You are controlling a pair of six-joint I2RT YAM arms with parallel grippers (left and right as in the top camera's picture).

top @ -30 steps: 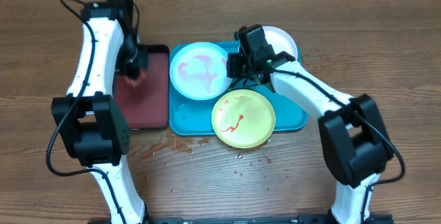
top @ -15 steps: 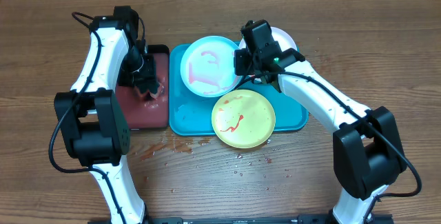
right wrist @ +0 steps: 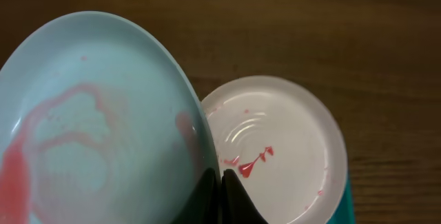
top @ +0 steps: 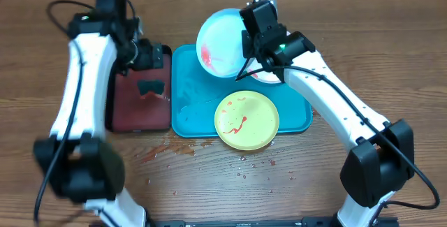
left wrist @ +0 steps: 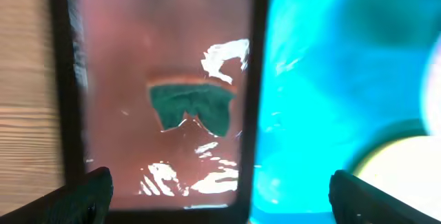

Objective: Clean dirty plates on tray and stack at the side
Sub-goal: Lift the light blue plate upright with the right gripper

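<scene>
Over the wood table (top: 391, 45), the light blue plate (right wrist: 89, 127) is held by the right gripper (right wrist: 222, 195). The green sponge (left wrist: 189, 107) is found at six o'clock from the wide-open left gripper (left wrist: 220, 196).

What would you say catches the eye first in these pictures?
The red-smeared light blue plate hangs tilted at the table's far side, gripped by the right arm's jaws. Nearer, a lime green plate with a red squiggle overhangs the turquoise tray's near rim; a dark green sponge lies in the black tray's reddish liquid at left.
</scene>
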